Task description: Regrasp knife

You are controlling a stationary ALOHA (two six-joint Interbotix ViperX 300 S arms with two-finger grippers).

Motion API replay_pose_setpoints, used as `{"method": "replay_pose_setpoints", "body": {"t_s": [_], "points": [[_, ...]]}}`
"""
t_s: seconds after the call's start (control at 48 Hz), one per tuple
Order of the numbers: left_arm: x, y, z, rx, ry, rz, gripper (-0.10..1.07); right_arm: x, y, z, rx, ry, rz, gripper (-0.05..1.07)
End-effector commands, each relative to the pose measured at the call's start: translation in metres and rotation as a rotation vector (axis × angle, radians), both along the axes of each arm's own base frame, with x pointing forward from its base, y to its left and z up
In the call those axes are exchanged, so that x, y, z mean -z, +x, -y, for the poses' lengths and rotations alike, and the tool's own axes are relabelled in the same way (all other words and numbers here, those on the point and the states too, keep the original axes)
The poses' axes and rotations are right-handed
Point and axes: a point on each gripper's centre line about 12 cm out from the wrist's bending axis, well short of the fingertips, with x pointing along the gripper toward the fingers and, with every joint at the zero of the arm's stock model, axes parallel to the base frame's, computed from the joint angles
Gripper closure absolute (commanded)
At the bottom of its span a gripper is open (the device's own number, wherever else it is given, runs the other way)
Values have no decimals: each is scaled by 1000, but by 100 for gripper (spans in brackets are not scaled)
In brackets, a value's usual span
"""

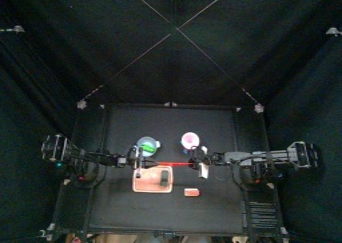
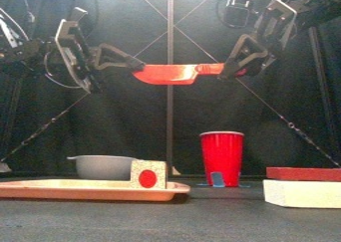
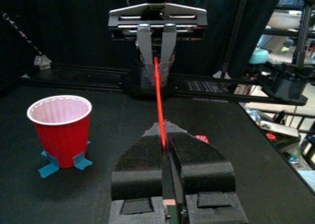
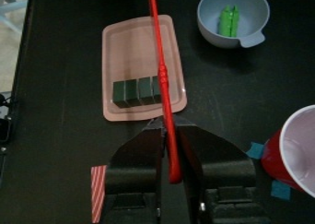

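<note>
While the red knife [image 2: 177, 74] hangs level in the air high above the tabletop [image 2: 200, 219], its long axis runs straight from the left gripper [image 2: 131, 64] to the right gripper [image 2: 226, 65], one at each end. The left gripper is clamped on its end, and the right gripper's jaws flank the other end, though whether they grip it I cannot tell. Below it, near the tabletop's middle, lie a pink board [image 1: 155, 181] carrying a small dark block [image 4: 138, 91], with a red cup [image 2: 221, 158] and a grey bowl [image 2: 106, 167] farther back, all well clear.
</note>
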Motion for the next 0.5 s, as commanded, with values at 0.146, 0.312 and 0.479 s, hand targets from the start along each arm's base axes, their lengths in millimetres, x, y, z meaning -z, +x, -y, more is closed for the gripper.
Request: {"method": "replay_pose_setpoints", "body": {"t_s": [0.146, 0.312, 0.479], "points": [[-3, 0, 0, -2, 2, 9, 68, -10, 9, 2, 3, -7, 30, 65], [-1, -1, -1, -3, 2, -8, 68, -8, 8, 3, -1, -22, 25, 65], [1, -1, -1, -4, 0, -26, 68, -8, 9, 3, -3, -33, 41, 65]]}}
